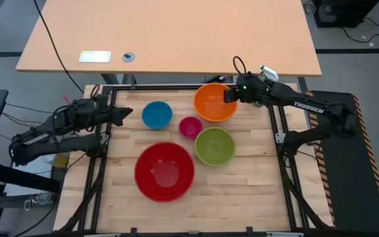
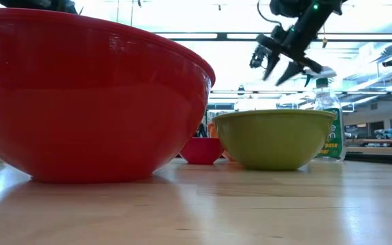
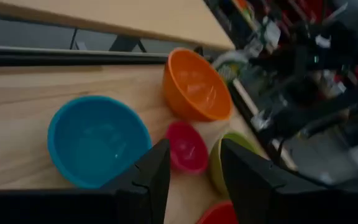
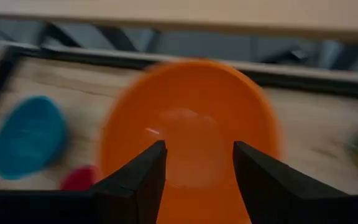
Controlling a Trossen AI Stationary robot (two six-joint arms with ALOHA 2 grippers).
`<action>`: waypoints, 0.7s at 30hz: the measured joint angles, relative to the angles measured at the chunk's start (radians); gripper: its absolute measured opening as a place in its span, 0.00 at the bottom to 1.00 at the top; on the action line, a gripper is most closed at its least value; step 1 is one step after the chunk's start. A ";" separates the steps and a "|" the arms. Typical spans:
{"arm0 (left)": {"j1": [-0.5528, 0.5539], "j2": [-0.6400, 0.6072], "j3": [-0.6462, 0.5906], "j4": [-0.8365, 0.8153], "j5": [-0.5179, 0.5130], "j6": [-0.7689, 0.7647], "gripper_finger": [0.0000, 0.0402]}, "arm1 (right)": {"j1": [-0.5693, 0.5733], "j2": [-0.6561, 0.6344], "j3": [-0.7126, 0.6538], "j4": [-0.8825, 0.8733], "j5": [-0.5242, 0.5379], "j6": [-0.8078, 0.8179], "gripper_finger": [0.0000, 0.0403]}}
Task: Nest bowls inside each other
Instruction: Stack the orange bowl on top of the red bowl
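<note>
Five bowls rest upright on their bases on the wooden table: a red bowl (image 1: 164, 171) near the front, a lime green bowl (image 1: 214, 146), a small magenta bowl (image 1: 190, 126), a blue bowl (image 1: 156, 114) and an orange bowl (image 1: 214, 102) at the back. My right gripper (image 1: 229, 94) hangs open well above the orange bowl (image 4: 188, 124), over its right side, slanting down. In the low view it (image 2: 281, 61) is high over the table. My left gripper (image 1: 125, 113) is open at the table's left edge, beside the blue bowl (image 3: 98, 140), holding nothing.
A clear spray bottle (image 2: 329, 122) stands behind the green bowl (image 2: 274, 139) at the right. A black frame rail (image 1: 170, 87) runs along the table's far edge, with a second wooden table (image 1: 176, 33) beyond it. Bare wood lies in front of the red bowl (image 2: 80, 95).
</note>
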 joint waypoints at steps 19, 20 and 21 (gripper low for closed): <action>0.003 0.132 -0.001 0.059 -0.091 0.108 0.54 | -0.148 0.005 -0.207 0.047 -0.195 0.052 0.77; 0.003 0.132 -0.001 0.060 -0.100 0.115 0.57 | -0.148 0.012 -0.217 0.075 -0.196 0.051 0.76; 0.003 0.131 -0.001 0.061 -0.105 0.124 0.58 | -0.149 0.019 -0.228 0.098 -0.196 0.053 0.76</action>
